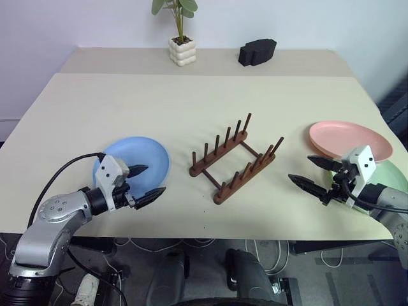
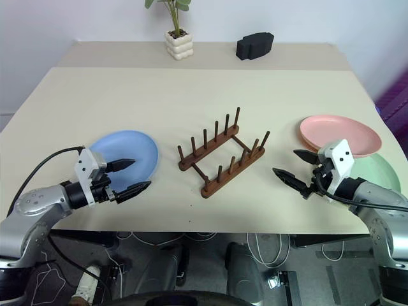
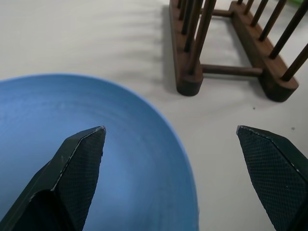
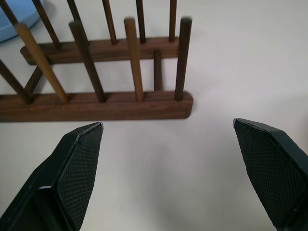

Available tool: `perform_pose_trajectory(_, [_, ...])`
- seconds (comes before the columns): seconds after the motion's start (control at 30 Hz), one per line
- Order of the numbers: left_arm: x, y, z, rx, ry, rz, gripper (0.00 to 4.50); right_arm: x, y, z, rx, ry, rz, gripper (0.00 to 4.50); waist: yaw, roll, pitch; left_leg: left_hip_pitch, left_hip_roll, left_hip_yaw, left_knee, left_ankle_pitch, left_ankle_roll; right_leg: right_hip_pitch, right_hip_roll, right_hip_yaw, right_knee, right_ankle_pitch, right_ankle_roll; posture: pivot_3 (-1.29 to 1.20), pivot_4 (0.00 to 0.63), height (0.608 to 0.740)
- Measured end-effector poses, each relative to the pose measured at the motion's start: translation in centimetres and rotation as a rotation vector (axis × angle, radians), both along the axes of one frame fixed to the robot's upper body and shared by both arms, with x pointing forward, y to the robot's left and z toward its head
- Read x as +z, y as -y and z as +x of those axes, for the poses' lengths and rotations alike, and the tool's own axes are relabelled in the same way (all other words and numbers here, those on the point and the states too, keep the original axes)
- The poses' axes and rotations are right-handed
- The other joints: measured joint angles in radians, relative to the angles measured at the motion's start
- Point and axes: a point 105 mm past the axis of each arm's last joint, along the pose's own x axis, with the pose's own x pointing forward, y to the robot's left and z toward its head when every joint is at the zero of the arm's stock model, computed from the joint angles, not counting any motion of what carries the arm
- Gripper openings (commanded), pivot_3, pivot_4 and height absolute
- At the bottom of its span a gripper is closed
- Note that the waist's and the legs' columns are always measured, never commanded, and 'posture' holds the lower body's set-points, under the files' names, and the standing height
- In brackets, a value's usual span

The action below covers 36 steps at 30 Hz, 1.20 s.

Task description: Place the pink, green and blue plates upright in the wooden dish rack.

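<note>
The wooden dish rack (image 1: 234, 159) stands empty at the middle of the table. To its left the blue plate (image 1: 148, 158) lies flat, and my left gripper (image 1: 148, 183) hovers open over its near right rim, pointing toward the rack. At the right edge the pink plate (image 1: 347, 139) lies flat, overlapping the green plate (image 1: 396, 179), which my right arm partly hides. In front of those two plates my right gripper (image 1: 310, 173) is open and empty, aimed at the rack (image 4: 96, 103). The blue plate (image 3: 96, 159) lies under one left finger in the left wrist view.
A potted plant in a white pot (image 1: 182, 51) and a black block (image 1: 257, 51) stand at the back of the table (image 1: 127, 95). A black cable (image 1: 57, 178) loops from my left arm over the near left of the table.
</note>
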Motion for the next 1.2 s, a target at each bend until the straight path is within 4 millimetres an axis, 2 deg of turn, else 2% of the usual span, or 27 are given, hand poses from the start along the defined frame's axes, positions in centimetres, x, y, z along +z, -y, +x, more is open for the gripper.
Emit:
perform_pose_trajectory(0.2, [1.3,0.6,0.9,0.013,0.046,-0.002,4.5,0.6,-0.2,0.5,0.006,0.026,-0.003,4.42,-0.001,0.0,0.0,0.0,0.0,0.0,0.0,0.0,0.0,0.0,0.0,0.0,0.0,0.0,0.0,0.0,0.15,0.74])
perform_pose_trajectory(0.37, [1.1,2.1,-0.4,-0.017,0.019,-0.022,4.5,0.0,-0.3,0.5,0.022,-0.001,-0.004,4.42,-0.001,0.0,0.0,0.0,0.0,0.0,0.0,0.0,0.0,0.0,0.0,0.0,0.0,0.0,0.0,0.0,0.15,0.74])
perform_pose_trajectory(0.53, [0.1,2.9,-1.9,-0.042,-0.033,-0.011,4.5,-0.3,-0.2,0.2,0.042,-0.023,-0.018,4.42,0.0,0.0,0.0,0.0,0.0,0.0,0.0,0.0,0.0,0.0,0.0,0.0,0.0,0.0,0.0,0.0,0.15,0.74])
perform_pose_trajectory(0.77, [-1.1,4.1,-3.6,-0.174,-0.101,0.004,4.5,-0.6,0.3,-0.5,0.033,-0.046,-0.03,4.42,0.001,0.0,0.0,0.0,0.0,0.0,0.0,0.0,0.0,0.0,0.0,0.0,0.0,0.0,0.0,0.0,0.15,0.74])
perform_pose_trajectory(0.9, [-2.5,6.3,-4.2,-0.287,-0.11,0.044,4.5,-0.7,-0.1,-1.4,0.019,-0.046,-0.038,4.42,0.002,0.001,0.0,0.0,0.0,0.0,0.0,0.0,0.0,0.0,0.0,0.0,-0.001,0.0,0.0,0.0,0.15,0.74])
perform_pose_trajectory(1.1, [-4.0,9.7,-3.8,-0.362,-0.076,0.046,4.5,-1.0,-0.6,-3.4,-0.022,-0.048,-0.012,4.42,0.002,0.0,0.0,-0.001,0.0,0.0,0.0,0.0,0.0,0.0,0.0,0.0,-0.001,0.0,0.0,0.0,0.15,0.74])
perform_pose_trajectory(1.2, [-4.4,10.7,-3.6,-0.369,-0.069,0.057,4.5,-1.2,-1.0,-4.1,-0.037,-0.051,0.0,4.42,-0.001,0.001,-0.001,0.0,0.0,0.0,0.0,0.0,0.0,0.0,0.0,0.0,-0.001,-0.002,0.003,0.0,0.15,0.74])
